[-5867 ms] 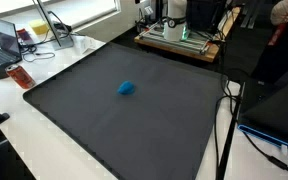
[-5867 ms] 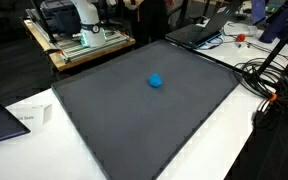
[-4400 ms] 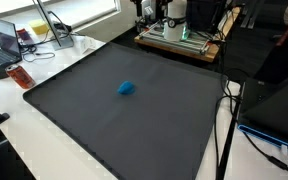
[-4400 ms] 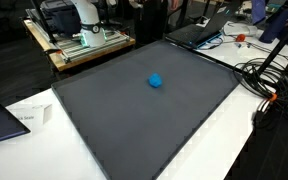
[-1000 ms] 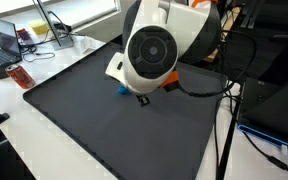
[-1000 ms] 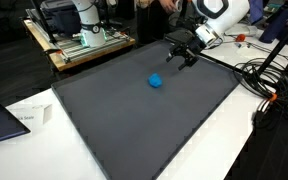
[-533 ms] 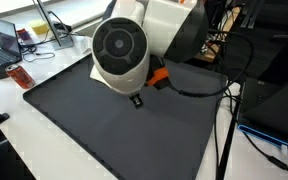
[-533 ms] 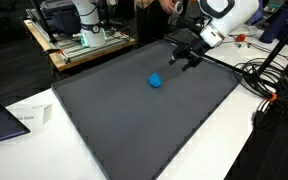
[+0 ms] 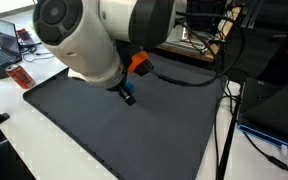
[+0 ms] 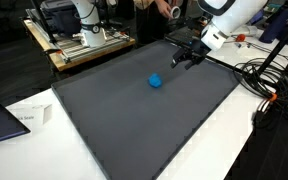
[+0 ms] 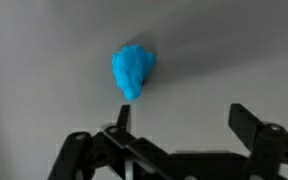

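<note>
A small crumpled blue object lies on a dark grey mat. My gripper hovers above the mat's far part, a short way from the blue object and apart from it. In the wrist view the blue object lies just beyond the left black fingertip, and the gripper is open and empty over bare mat. In an exterior view the arm's white body covers the upper left of the frame, partly hiding the gripper; only a sliver of the blue object shows.
A laptop and a red object lie on the white table beside the mat. A second laptop and cables lie near the arm. A framed bench with equipment stands behind the mat.
The arm, absent several seconds ago, has come in over the mat. In the last second it swung across one exterior view; the gripper shifted slightly. The blue object has not moved.
</note>
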Controlling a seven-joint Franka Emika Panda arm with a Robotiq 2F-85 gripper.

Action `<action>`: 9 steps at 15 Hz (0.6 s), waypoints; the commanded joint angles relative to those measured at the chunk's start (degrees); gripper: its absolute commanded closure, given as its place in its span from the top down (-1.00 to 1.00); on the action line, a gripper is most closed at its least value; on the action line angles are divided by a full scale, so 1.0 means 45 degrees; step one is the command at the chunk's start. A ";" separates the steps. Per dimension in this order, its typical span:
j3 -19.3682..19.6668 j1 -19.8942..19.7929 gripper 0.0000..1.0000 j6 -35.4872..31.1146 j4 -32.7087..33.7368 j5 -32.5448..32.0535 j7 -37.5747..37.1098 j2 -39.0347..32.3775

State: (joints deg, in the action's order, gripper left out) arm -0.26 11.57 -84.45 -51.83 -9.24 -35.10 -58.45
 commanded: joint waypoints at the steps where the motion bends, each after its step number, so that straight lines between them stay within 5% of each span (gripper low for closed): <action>1: -0.0046 -0.0579 1.00 0.0731 0.0960 0.1021 0.1300 -0.0392; 9: -0.0762 -0.1913 1.00 0.1290 0.1127 0.1387 0.3606 -0.0254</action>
State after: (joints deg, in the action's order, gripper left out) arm -2.09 5.19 -81.01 -49.47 -5.20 -22.97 -58.51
